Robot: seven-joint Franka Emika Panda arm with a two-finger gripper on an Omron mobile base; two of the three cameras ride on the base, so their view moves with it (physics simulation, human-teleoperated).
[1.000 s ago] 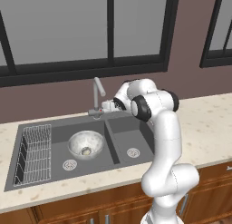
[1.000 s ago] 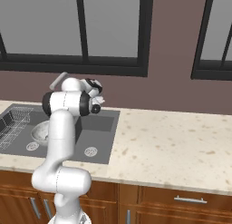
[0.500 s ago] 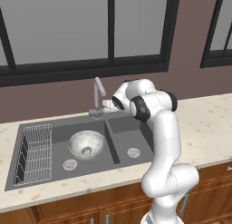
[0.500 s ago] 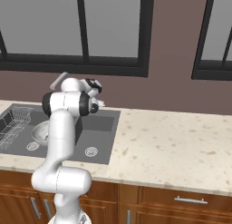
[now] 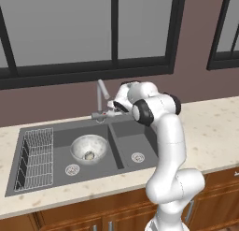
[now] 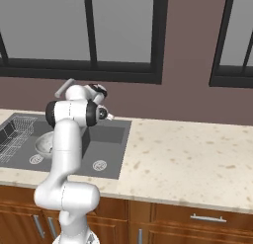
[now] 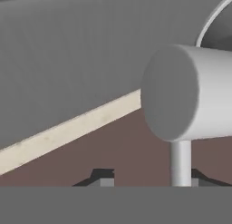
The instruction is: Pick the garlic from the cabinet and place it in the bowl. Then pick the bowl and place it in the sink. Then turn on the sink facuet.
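At the front of the scene one dark grey sink (image 5: 60,153) was set into the speckled countertop (image 5: 210,127), and it had two basins. The left basin held one wire rack (image 5: 35,157) along its left side and one bowl (image 5: 88,148) to the right of the rack, upright on the basin floor. One small pale garlic (image 5: 88,155) lay inside the bowl. Two round silver drains showed, one in front of the bowl (image 5: 72,169) and one in the otherwise bare right basin (image 5: 137,156).

Behind the divider between the basins stood one sink facuet (image 5: 100,98), its slim spout upright with a bent top, and a short lever (image 5: 100,115) lying sideways at its base. The single gripper (image 5: 112,110) was at the right end of that lever, reaching in from the arm's side. In the hand view, the grey cylinder of the lever (image 7: 190,94) sat close before the camera on a thin stem (image 7: 180,163), with the two dark fingertips (image 7: 103,177) at either side below it; whether the fingers actually pinched the lever could not be told.

Farthest back ran the brown wall (image 6: 188,55) with two dark-framed windows (image 5: 84,33).
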